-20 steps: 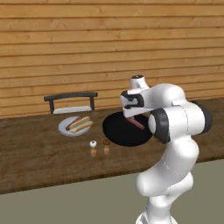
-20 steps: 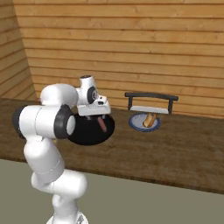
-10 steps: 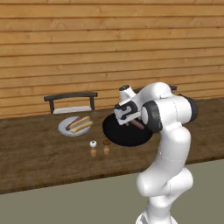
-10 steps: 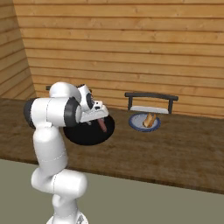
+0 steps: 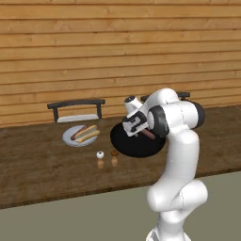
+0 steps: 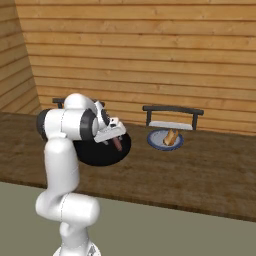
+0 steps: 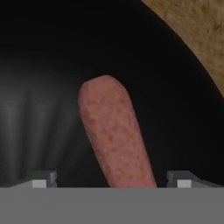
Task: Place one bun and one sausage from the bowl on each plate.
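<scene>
Claw wide open, low inside big round black bowl; slim reddish-brown sausage lies btwn tips, long axis running away from claw, slightly skewed.

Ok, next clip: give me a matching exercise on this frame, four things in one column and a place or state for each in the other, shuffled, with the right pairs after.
Things:
1. sausage
2. left plate
3. pincer
4. right plate

Places or states:
A. open, fingertips either side of the sausage, not closed on it
B. lying in the black bowl
C. holds a bun, no sausage seen on it
D. holds a bun and a sausage side by side

Pairs: 1-B, 2-D, 3-A, 4-C
</scene>
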Tool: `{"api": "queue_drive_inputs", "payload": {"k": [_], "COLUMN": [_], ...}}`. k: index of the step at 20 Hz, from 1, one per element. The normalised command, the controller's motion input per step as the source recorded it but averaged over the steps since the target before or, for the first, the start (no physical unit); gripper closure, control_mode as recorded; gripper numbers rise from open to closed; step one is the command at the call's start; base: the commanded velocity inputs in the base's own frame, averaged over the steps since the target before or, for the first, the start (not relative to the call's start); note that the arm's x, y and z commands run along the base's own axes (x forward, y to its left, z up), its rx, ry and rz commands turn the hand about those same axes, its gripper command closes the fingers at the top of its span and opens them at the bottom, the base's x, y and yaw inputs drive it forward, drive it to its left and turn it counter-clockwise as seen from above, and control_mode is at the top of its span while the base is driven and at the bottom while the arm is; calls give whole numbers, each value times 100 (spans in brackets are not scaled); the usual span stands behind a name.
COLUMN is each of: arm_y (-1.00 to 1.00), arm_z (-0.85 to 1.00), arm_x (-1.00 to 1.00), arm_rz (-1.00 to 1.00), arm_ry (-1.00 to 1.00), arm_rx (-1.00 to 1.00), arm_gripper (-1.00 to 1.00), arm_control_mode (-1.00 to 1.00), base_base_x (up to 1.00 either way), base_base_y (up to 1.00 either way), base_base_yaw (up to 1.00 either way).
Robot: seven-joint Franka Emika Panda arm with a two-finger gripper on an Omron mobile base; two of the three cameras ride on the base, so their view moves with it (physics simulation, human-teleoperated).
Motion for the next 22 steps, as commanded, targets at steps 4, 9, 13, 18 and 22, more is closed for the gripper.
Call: {"api": "queue_drive_inputs", "payload": {"k": [4,9,13,18,22], "arm_y": [-26,-23,-10,-8,-3], "arm_z": [-10,-12,-10,36,100], "arm_x": [7,-4,-31,-43,-8], "arm_rz": [0,0,0,-1,-3], "arm_ry": [0,0,1,1,-1], "arm_rx": [-3,-1,0,1,4], "arm_gripper": [-100,100,100,100,100], "arm_control_mode": [-100,-100,-100,-100,-100], "base_base_x": [0,0,0,0,0], "base_base_y": [0,0,0,0,0], "base_base_yaw": [0,0,0,0,0]}}
